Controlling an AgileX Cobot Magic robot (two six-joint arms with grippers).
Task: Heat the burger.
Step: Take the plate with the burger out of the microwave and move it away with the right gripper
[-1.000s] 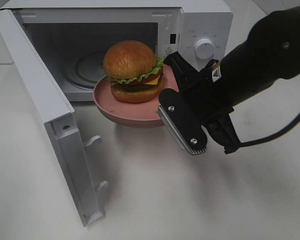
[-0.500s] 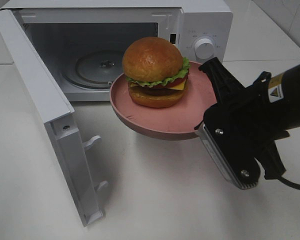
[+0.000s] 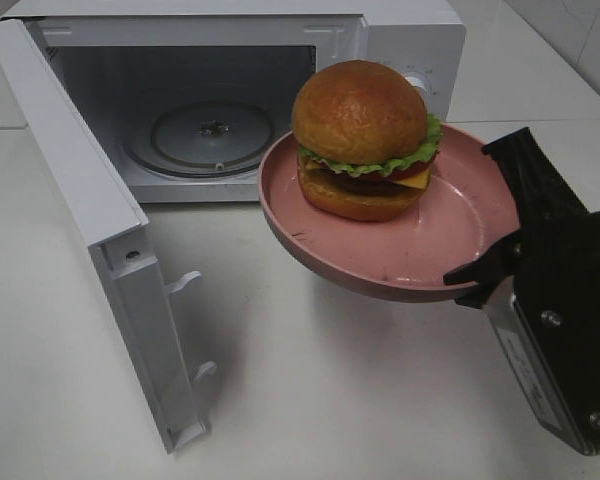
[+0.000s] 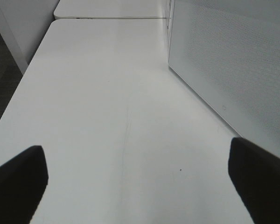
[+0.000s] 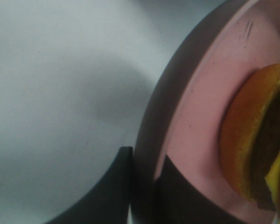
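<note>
The right tool point(image 3: 490, 272) clamps the pink plate point(image 3: 450, 235) at its 4 o'clock rim, the burger point(image 3: 363, 140) on it. The left tool point(image 4: 140, 179) stands wide above the tabletop point(image 4: 107, 116).

Your right gripper point(image 3: 495, 268): matte black housing, angular blocky shape. One long flat finger point(image 3: 550, 375) with silver ribbed edge strip, two round screw heads on black face. In right wrist view, fingertips read as dark tapered wedges. Your left gripper point(image 4: 140, 179): only two black rounded finger point(image 4: 18, 179) tips visible, plain, unmarked.
</note>
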